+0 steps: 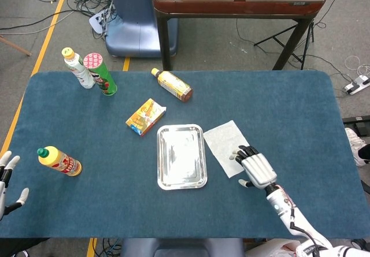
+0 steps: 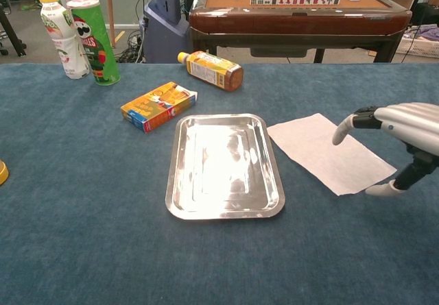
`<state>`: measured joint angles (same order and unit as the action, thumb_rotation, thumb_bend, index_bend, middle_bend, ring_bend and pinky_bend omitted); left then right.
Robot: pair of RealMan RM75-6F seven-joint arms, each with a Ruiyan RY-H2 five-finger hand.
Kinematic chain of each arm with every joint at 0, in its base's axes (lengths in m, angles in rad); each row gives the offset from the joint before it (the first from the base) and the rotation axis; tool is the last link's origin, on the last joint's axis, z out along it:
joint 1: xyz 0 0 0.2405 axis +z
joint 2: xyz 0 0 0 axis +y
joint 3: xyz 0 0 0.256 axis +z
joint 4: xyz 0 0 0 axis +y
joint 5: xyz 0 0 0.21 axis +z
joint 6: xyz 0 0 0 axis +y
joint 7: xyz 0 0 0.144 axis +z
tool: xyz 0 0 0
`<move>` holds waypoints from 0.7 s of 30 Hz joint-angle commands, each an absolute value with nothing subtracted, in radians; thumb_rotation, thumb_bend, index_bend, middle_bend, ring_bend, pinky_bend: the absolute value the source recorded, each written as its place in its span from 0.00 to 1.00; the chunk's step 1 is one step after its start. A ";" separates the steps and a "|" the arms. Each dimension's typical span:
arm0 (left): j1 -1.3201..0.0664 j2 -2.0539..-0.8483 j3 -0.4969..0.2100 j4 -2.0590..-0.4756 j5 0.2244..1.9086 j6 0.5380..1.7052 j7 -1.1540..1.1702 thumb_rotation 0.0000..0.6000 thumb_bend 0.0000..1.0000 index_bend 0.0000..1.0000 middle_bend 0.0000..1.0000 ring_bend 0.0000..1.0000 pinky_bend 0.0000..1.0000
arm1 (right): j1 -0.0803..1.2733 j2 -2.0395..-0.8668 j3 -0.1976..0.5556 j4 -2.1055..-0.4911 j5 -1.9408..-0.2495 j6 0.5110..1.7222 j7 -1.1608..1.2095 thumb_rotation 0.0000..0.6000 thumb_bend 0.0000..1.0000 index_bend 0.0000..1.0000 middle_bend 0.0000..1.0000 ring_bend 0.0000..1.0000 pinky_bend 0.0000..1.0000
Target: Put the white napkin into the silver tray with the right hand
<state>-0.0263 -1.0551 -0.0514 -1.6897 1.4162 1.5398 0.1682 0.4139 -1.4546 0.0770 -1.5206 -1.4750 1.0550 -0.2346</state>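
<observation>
- Head view: the white napkin (image 1: 227,144) lies flat on the blue table cover (image 1: 289,112), just right of the silver tray (image 1: 181,156), its right corner hidden under the right hand (image 1: 255,167).
- Head view: the right hand hangs over the napkin's lower right part with its fingers (image 1: 245,152) spread and pointing toward the tray; it grasps nothing. Whether the fingertips touch the paper cannot be told from this angle.
- Head view: the silver tray sits near the middle of the table with nothing in it.
- Head view: the left hand (image 1: 7,179) shows at the left edge of the table, fingers apart, holding nothing, near a yellow bottle with a green cap (image 1: 59,160) that stands upright.
- Head view: a small orange carton (image 1: 145,116) lies just up and left of the tray; an amber bottle with a yellow cap (image 1: 171,85) lies on its side further back; a white bottle (image 1: 78,69) and a green chip can (image 1: 100,74) stand together at the far left corner.
- Chest view: the napkin (image 2: 322,151) lies flat beside the tray (image 2: 223,166), touching its right rim, not in it.
- Chest view: the right hand (image 2: 401,137) enters from the right above the napkin's right end, one finger (image 2: 346,125) bent down over the paper and the thumb (image 2: 388,189) low beside the napkin's near right corner; it is released, with nothing between them.
- Chest view: the carton (image 2: 158,105), the amber bottle (image 2: 210,70), the white bottle (image 2: 57,35) and the chip can (image 2: 95,40) sit behind and left of the tray; the left hand does not show here.
</observation>
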 commanded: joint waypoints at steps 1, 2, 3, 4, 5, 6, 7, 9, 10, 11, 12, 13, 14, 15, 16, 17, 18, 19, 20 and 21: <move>-0.024 -1.053 -0.051 -1.690 1.417 1.542 0.165 1.00 0.29 0.12 0.03 0.01 0.00 | 0.433 -1.498 0.081 -1.487 -1.453 1.037 -0.242 1.00 0.11 0.33 0.25 0.11 0.19; -0.023 -1.053 -0.050 -1.690 1.418 1.543 0.164 1.00 0.29 0.12 0.03 0.01 0.00 | 0.436 -1.509 0.080 -1.480 -1.450 1.036 -0.247 1.00 0.11 0.33 0.25 0.11 0.19; -0.022 -1.052 -0.050 -1.690 1.419 1.544 0.162 1.00 0.29 0.12 0.03 0.01 0.00 | 0.438 -1.518 0.079 -1.474 -1.448 1.036 -0.251 1.00 0.10 0.33 0.25 0.11 0.19; -0.022 -1.052 -0.050 -1.689 1.420 1.544 0.161 1.00 0.29 0.12 0.03 0.01 0.00 | 0.441 -1.525 0.079 -1.468 -1.444 1.035 -0.255 1.00 0.10 0.33 0.25 0.11 0.19; -0.021 -1.051 -0.050 -1.688 1.421 1.544 0.159 1.00 0.29 0.12 0.03 0.01 0.00 | 0.444 -1.533 0.078 -1.462 -1.439 1.030 -0.259 1.00 0.10 0.33 0.25 0.11 0.19; -0.021 -1.051 -0.050 -1.687 1.421 1.544 0.157 1.00 0.29 0.12 0.03 0.01 0.00 | 0.447 -1.538 0.078 -1.457 -1.435 1.027 -0.260 1.00 0.10 0.33 0.25 0.11 0.19; -0.021 -1.051 -0.050 -1.686 1.421 1.542 0.154 1.00 0.29 0.12 0.03 0.01 0.00 | 0.452 -1.545 0.078 -1.450 -1.431 1.022 -0.261 1.00 0.10 0.33 0.25 0.11 0.19; -0.021 -1.050 -0.049 -1.685 1.422 1.541 0.149 1.00 0.29 0.12 0.03 0.01 0.00 | 0.459 -1.556 0.077 -1.438 -1.425 1.013 -0.263 1.00 0.10 0.34 0.25 0.11 0.19; -0.021 -1.050 -0.050 -1.684 1.422 1.540 0.146 1.00 0.29 0.12 0.03 0.01 0.00 | 0.463 -1.563 0.077 -1.428 -1.419 1.007 -0.265 1.00 0.10 0.34 0.25 0.11 0.19; -0.021 -1.050 -0.050 -1.683 1.422 1.540 0.145 1.00 0.29 0.12 0.03 0.01 0.00 | 0.467 -1.569 0.078 -1.420 -1.415 1.004 -0.266 1.00 0.10 0.34 0.25 0.11 0.19; -0.020 -1.050 -0.050 -1.682 1.422 1.540 0.144 1.00 0.29 0.12 0.03 0.01 0.00 | 0.469 -1.574 0.079 -1.414 -1.413 1.003 -0.267 1.00 0.10 0.34 0.25 0.11 0.19; -0.020 -1.050 -0.050 -1.681 1.422 1.540 0.142 1.00 0.29 0.12 0.03 0.01 0.00 | 0.473 -1.581 0.080 -1.405 -1.410 1.002 -0.265 1.00 0.10 0.34 0.25 0.11 0.19; -0.019 -1.049 -0.049 -1.681 1.422 1.539 0.141 1.00 0.29 0.12 0.03 0.01 0.00 | 0.475 -1.586 0.081 -1.398 -1.408 1.001 -0.263 1.00 0.10 0.34 0.25 0.11 0.19; -0.020 -1.049 -0.049 -1.681 1.422 1.538 0.141 1.00 0.29 0.12 0.03 0.01 0.00 | 0.479 -1.591 0.082 -1.392 -1.407 0.998 -0.262 1.00 0.10 0.34 0.25 0.11 0.19; -0.020 -1.049 -0.049 -1.681 1.421 1.537 0.140 1.00 0.29 0.12 0.03 0.01 0.00 | 0.482 -1.596 0.082 -1.385 -1.404 0.996 -0.262 1.00 0.10 0.34 0.25 0.11 0.19; -0.020 -1.049 -0.050 -1.680 1.420 1.535 0.140 1.00 0.29 0.12 0.03 0.01 0.00 | 0.486 -1.602 0.084 -1.376 -1.401 0.994 -0.262 1.00 0.10 0.34 0.25 0.11 0.19; -0.020 -1.049 -0.050 -1.680 1.419 1.535 0.139 1.00 0.29 0.12 0.03 0.01 0.00 | 0.489 -1.607 0.085 -1.369 -1.400 0.993 -0.262 1.00 0.10 0.35 0.25 0.11 0.19; -0.020 -1.049 -0.050 -1.680 1.420 1.535 0.139 1.00 0.29 0.12 0.03 0.01 0.00 | 0.492 -1.611 0.086 -1.363 -1.397 0.991 -0.261 1.00 0.10 0.35 0.25 0.11 0.19; -0.019 -1.049 -0.050 -1.679 1.420 1.535 0.139 1.00 0.29 0.12 0.03 0.01 0.00 | 0.495 -1.617 0.087 -1.354 -1.394 0.989 -0.259 1.00 0.10 0.35 0.25 0.11 0.19; -0.019 -1.049 -0.050 -1.678 1.419 1.535 0.138 1.00 0.29 0.12 0.03 0.01 0.00 | 0.498 -1.621 0.088 -1.348 -1.393 0.989 -0.256 1.00 0.10 0.35 0.26 0.11 0.19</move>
<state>-0.0186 -1.0491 -0.0500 -1.6782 1.4193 1.5351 0.1379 0.4936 -1.6155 0.0862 -1.3539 -1.3960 0.9909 -0.2588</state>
